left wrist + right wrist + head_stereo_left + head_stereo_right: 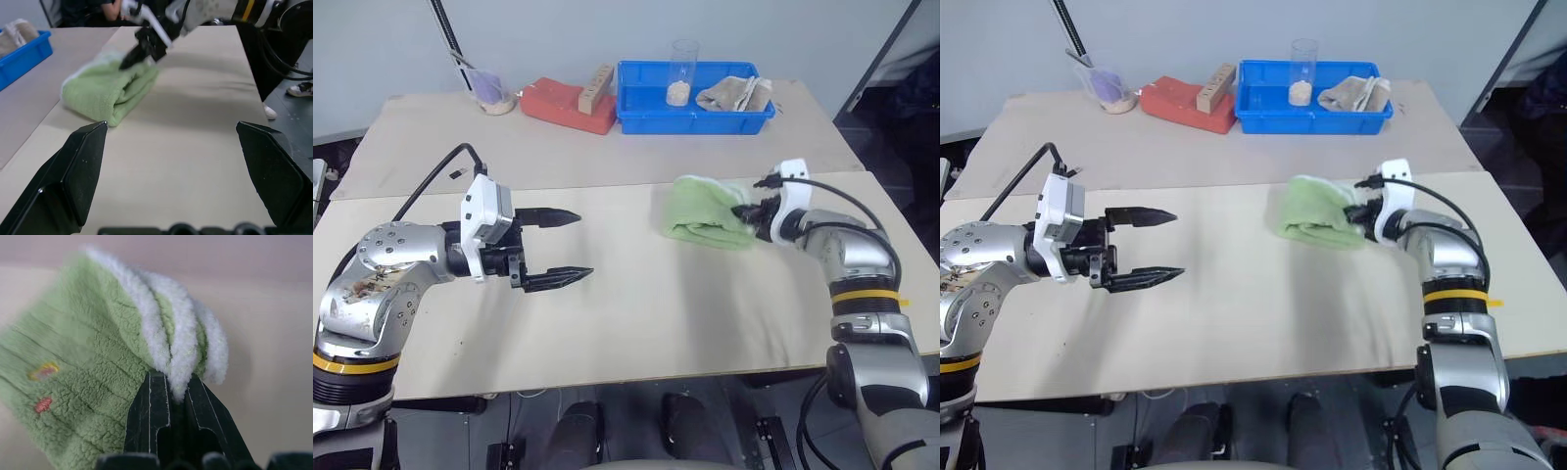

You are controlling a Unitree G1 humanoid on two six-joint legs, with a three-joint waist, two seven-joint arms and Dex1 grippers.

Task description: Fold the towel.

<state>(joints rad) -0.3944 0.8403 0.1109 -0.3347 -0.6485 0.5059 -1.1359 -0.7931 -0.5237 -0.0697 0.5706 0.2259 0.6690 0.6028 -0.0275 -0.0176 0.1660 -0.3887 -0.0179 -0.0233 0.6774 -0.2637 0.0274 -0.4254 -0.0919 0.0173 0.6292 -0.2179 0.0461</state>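
The towel [705, 215], light green with white edging, lies folded in a thick bundle on the right half of the tan table [636, 323]. My right gripper [741, 213] is at the bundle's right end. In the right wrist view its fingertips [149, 387] are pinched together on the towel's [98, 357] white edge layers. My left gripper [585, 245] hovers open over the table well to the left of the towel, fingers pointing toward it, nothing between them. The left wrist view looks between those open fingers at the towel [105, 90] and the right gripper [129, 61].
At the back stands a blue tray [646, 117] holding a clear tube [682, 69] and a beige cloth [734, 93]. Left of it lie a red block [566, 106] with a wooden piece [595, 86], and a small bowl [494, 96]. A seam [587, 188] crosses the table.
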